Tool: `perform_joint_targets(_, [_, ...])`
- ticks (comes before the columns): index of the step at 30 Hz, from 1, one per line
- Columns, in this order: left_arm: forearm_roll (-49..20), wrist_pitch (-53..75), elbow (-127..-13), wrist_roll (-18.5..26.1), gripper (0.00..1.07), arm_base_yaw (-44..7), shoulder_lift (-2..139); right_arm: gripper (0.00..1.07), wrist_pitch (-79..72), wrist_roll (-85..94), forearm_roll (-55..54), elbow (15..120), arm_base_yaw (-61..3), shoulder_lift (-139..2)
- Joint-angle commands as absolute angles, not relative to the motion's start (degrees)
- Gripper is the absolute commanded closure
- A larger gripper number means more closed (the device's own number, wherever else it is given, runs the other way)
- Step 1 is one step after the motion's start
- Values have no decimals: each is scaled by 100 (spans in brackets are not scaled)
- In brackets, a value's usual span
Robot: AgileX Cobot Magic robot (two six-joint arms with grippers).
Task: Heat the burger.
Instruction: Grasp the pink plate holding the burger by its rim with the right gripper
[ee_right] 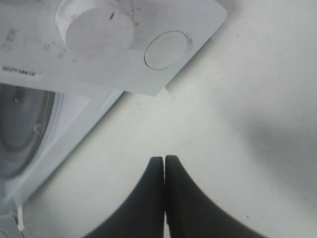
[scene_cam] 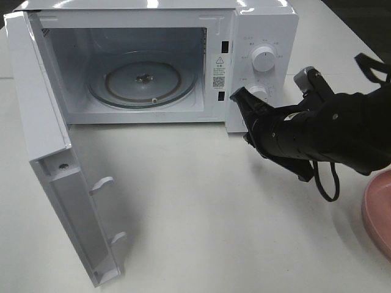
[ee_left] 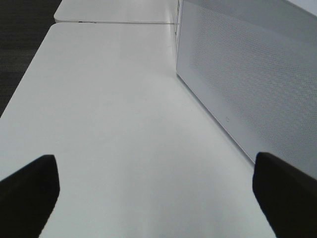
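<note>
1. One microwave [scene_cam: 256, 36] is standing at the back of the table [scene_cam: 201, 207], and its door [scene_cam: 36, 91] is swinging wide open toward the left of the high view.
2. Inside the cavity, you are seeing only the glass turntable [scene_cam: 143, 79], which is lying flat on the floor.
3. You are not getting the burger in any view, so you cannot tell where it is sitting.
4. At the right edge of the high view, a pink plate [scene_cam: 379, 210] is poking in, cut off by the frame. The little that is showing is lying bare.
5. Your right gripper [scene_cam: 235, 96] is hovering just in front of the control panel. It is sitting beside the lower knob [scene_cam: 261, 91] and below the upper knob [scene_cam: 264, 59]. Its fingers [ee_right: 148, 198] are pressing tight together and gripping nothing.
6. Your left gripper [ee_left: 154, 163] is showing only in its wrist view. Its fingers [ee_left: 27, 193] are spreading wide and holding nothing. It is hanging over the table, near the microwave's perforated side wall [ee_left: 247, 74].
7. White and matte, the table is catching soft shadows under the door and the right arm.
8. Beyond it, a second white table [ee_left: 114, 12] is standing just behind, with a thin seam between the two. Dark floor [ee_left: 20, 29] is running alongside both.
</note>
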State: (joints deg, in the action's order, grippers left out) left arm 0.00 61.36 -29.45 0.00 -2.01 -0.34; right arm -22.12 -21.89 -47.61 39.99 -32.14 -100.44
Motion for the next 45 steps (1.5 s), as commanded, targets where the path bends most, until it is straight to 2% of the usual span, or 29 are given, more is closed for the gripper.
perform_joint_targets(1, [-34,6125,-2951,0,8,-178,-120,105,-1501,-1398,-4693,3988,-3065,-9843])
perform_joint_targets(10, [-34,6125,-2951,0,8,-178,-120,105,607,659,-4463,3988,-2349,-9545])
perform_joint_targets(12, [-34,6125,-2951,0,8,-178,-120,105,785,693,-4286,3988,-2286,-9540])
perform_joint_targets(17, [-34,6125,-2951,0,8,-178,-120,105,1977,550,-2848,4051,-1977,-9402])
perform_joint_targets(27, [-34,6125,-2951,0,8,-178,-120,102,3380,0,-888,4074,-1937,-8589])
perform_joint_targets(31, [-34,6125,-2951,0,8,-178,-120,99,4269,0,-315,4074,-1937,-8084])
perform_joint_targets(37, [-34,6125,-2951,0,8,-178,-120,94,4750,0,0,4074,-1937,-7832])
perform_joint_targets(39, [-34,6125,-2951,0,8,-178,-120,80,4819,-132,229,4074,-1702,-7678])
perform_joint_targets(40, [-34,6125,-2951,0,8,-178,-120,80,4819,-132,229,4074,-1702,-7678])
perform_joint_targets(41, [-34,6125,-2951,0,8,-178,-120,73,4819,-138,264,4074,-1650,-7666])
perform_joint_targets(42, [-34,6125,-2951,0,8,-178,-120,59,4819,-143,344,4074,-1524,-7666])
perform_joint_targets(43, [-34,6125,-2951,0,8,-178,-120,59,4819,-143,344,4074,-1524,-7666])
perform_joint_targets(44, [-34,6125,-2951,0,8,-178,-120,50,4819,-172,401,4068,-1461,-7666])
perform_joint_targets(45, [-34,6125,-2951,0,8,-178,-120,33,4778,-212,567,4039,-1369,-7666])
